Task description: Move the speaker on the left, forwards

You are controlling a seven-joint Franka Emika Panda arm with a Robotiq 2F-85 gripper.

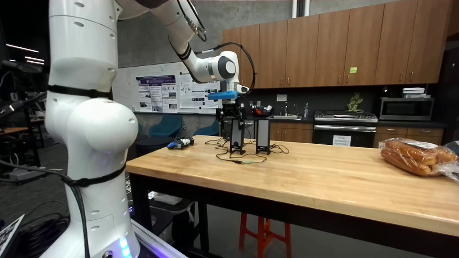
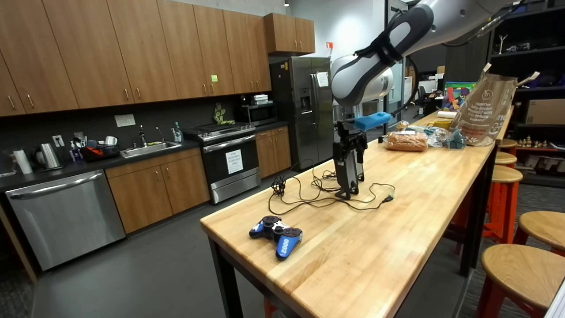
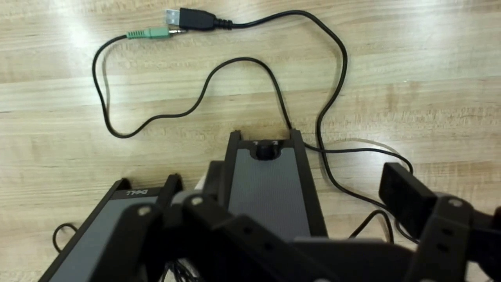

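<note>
On wooden table (image 1: 322, 175), knobbed speaker (image 3: 270, 188), straddled by spread gripper (image 3: 308, 184), could be tipped if its cable (image 3: 244, 59) (loosely looped) is snagged.

Lab kitchen, probably: stove (image 1: 346, 126), research sign (image 2: 234, 161)

There are two speakers (image 3: 270, 190), one game controller (image 2: 277, 235), one USB plug (image 3: 197, 19), one green audio plug (image 3: 152, 33), one paper bag (image 2: 483, 110), one end effector (image 3: 309, 188) with two fingers (image 3: 407, 199), one oven (image 1: 344, 123), one sink (image 2: 150, 150), one microwave (image 1: 406, 109), one fridge (image 2: 304, 117), one dishwasher (image 2: 68, 216) and one kettle (image 2: 49, 157).
</note>
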